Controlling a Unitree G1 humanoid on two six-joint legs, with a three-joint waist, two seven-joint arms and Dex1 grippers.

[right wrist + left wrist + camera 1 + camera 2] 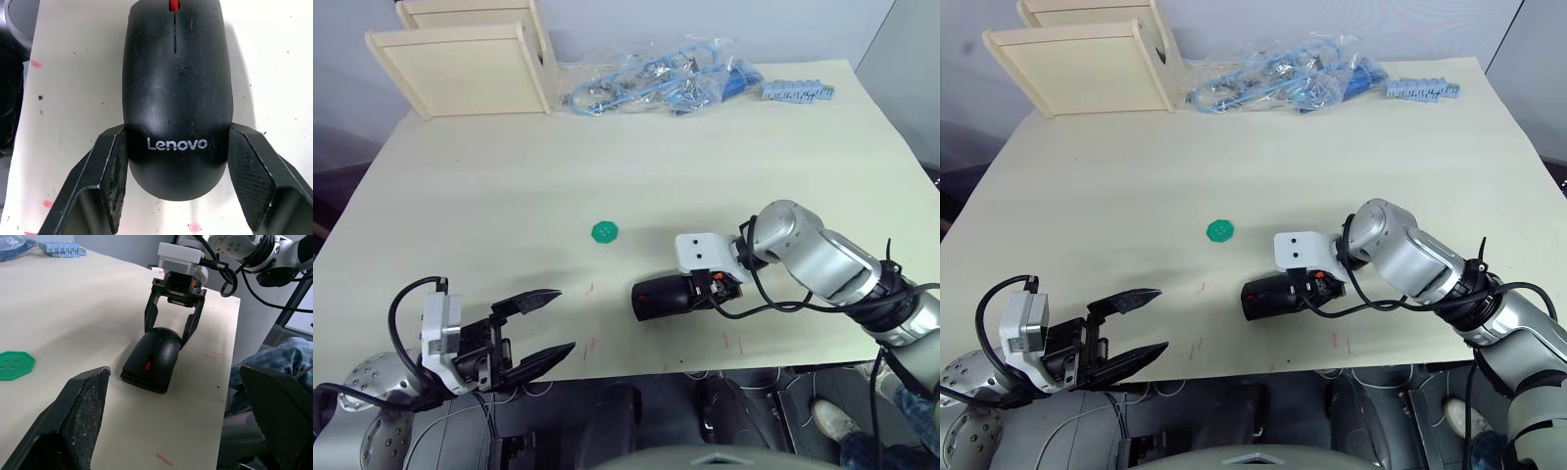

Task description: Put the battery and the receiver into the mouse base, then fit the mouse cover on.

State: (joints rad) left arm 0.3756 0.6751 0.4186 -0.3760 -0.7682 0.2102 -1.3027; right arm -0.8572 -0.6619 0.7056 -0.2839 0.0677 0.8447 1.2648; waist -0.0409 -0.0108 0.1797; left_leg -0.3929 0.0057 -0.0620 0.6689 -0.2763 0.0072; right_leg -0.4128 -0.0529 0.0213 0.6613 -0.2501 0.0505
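A black mouse lies near the table's front edge, its glossy mouse cover [176, 88] seated on the mouse base [142, 382], with a red wheel showing at its nose. My right gripper [690, 292] straddles the rear of the mouse, and its fingers [115, 171] press against both sides. The battery and the receiver are hidden. My left gripper [564, 320] hovers open and empty at the table's front edge, left of the mouse and pointing toward it.
A flat green disc [605, 232] lies left of and beyond the mouse. At the back stand wooden boxes [460, 64], clear bags of blue cables [656, 83] and a blue strip [798, 92]. A person's leg [274, 362] shows beyond the table's right front corner.
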